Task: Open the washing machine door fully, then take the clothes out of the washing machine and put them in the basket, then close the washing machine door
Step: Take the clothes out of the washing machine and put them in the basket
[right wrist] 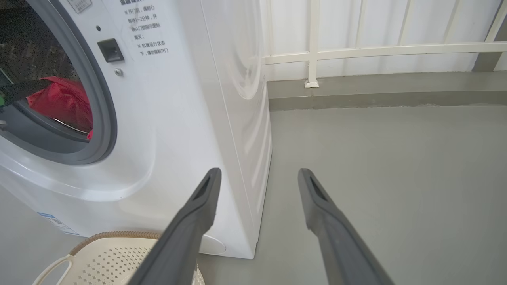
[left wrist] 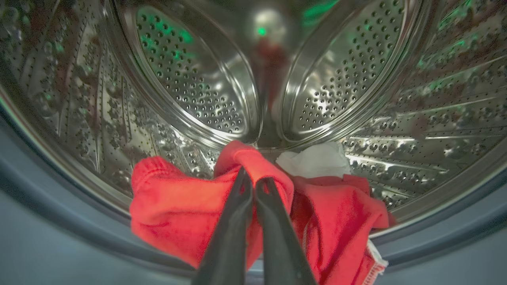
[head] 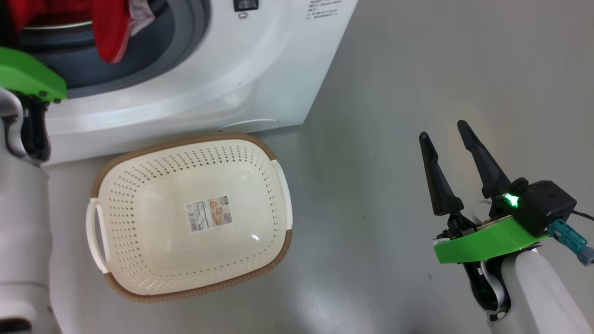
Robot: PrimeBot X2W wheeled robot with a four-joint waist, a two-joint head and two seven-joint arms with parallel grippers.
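Observation:
The clothes [left wrist: 178, 206], red fabric with a white patch, lie at the front lip of the perforated steel drum [left wrist: 190, 79]. My left gripper [left wrist: 253, 178] is shut on a raised fold of the red cloth. In the head view the red clothes [head: 111, 32] hang over the grey gasket of the washing machine [head: 209, 69]. The washing machine door is out of view and the opening stands uncovered. On the floor before the machine sits the cream basket [head: 195, 139], holding just its paper label. My right gripper [head: 443, 131] is open over bare floor to the right, holding nothing.
My left forearm with its green bracket [head: 28, 76] stands at the machine's front. A white railing [right wrist: 313, 51] and a low kerb run along the back wall. Grey floor [head: 394, 69] spreads right of the machine. The basket's rim [right wrist: 115, 235] shows to the left of my right gripper [right wrist: 258, 174].

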